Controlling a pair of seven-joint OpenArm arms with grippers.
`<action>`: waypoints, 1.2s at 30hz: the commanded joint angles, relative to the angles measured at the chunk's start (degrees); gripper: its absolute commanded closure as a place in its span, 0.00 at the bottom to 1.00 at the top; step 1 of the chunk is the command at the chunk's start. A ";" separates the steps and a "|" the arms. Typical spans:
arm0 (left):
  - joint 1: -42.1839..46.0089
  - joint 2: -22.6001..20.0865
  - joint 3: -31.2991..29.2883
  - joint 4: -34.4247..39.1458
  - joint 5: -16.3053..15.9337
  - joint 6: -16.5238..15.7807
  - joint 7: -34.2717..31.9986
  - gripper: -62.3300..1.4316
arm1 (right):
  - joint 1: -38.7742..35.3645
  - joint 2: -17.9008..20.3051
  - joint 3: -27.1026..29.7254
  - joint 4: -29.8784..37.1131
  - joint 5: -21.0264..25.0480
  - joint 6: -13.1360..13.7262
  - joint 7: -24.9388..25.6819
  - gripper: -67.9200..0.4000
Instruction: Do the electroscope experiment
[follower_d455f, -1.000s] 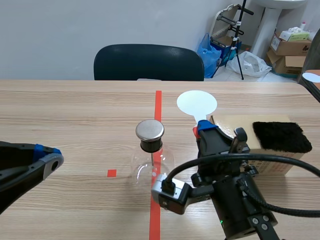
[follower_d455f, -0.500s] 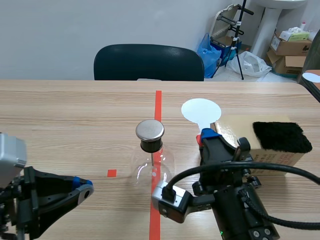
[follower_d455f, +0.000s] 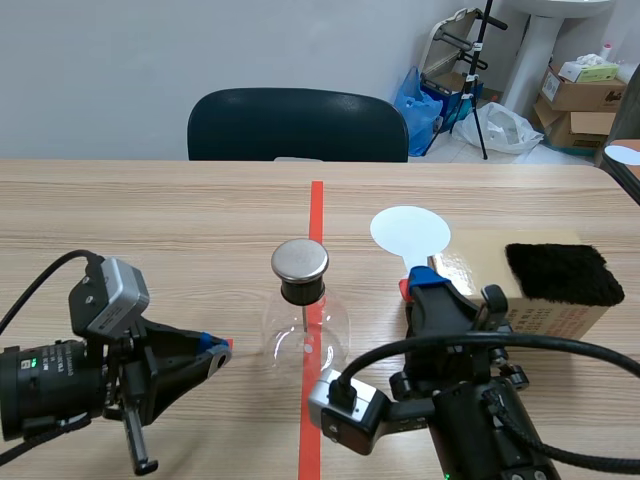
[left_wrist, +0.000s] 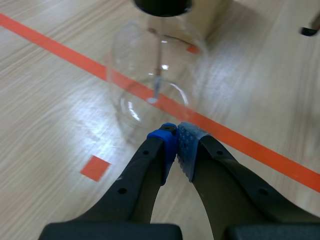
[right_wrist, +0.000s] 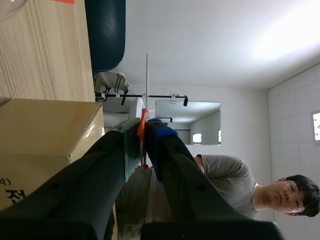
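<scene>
Right pincer (right_wrist: 143, 131): clamped tight on the thin orange stem of the paddle (follower_d455f: 410, 232), fingers nearly together.
Paddle axis: it runs on from the fingertips, with the white disc standing out beyond them, away from the robot.
Electroscope (follower_d455f: 305, 325): a clear glass flask standing upright on the table (follower_d455f: 150, 230), off to the right pincer's left side, apart from it.
Cap (follower_d455f: 300, 260): the metal plate on top of the flask, to the left of the disc; I judge a sideways swing leftward would bring the disc over it.
Left pincer (left_wrist: 176, 140): closed on nothing, pads meeting, low by the table with the flask's bulb just ahead of its tips.
Nearer arm: the left one sits closer to the glass, but the right one carries the paddle.
Room: bare tabletop lies between the right pincer and the flask.
Edges: a cardboard box (follower_d455f: 540, 315) with a black fur pad (follower_d455f: 563, 273) sits close on the right pincer's right.
</scene>
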 joint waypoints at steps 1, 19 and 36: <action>-0.55 0.57 -0.94 0.31 -0.57 -0.35 -0.76 0.93 | 0.48 0.00 0.44 0.26 -0.48 -0.83 -0.17 0.98; -2.10 3.56 -0.70 -2.01 5.51 -0.94 -3.76 0.93 | 0.50 0.00 0.44 0.26 -1.31 -1.75 -0.17 0.98; -2.10 4.04 -0.70 -2.01 5.51 -0.76 -2.45 0.93 | 0.50 0.02 0.44 0.26 -1.31 -2.58 -0.17 0.98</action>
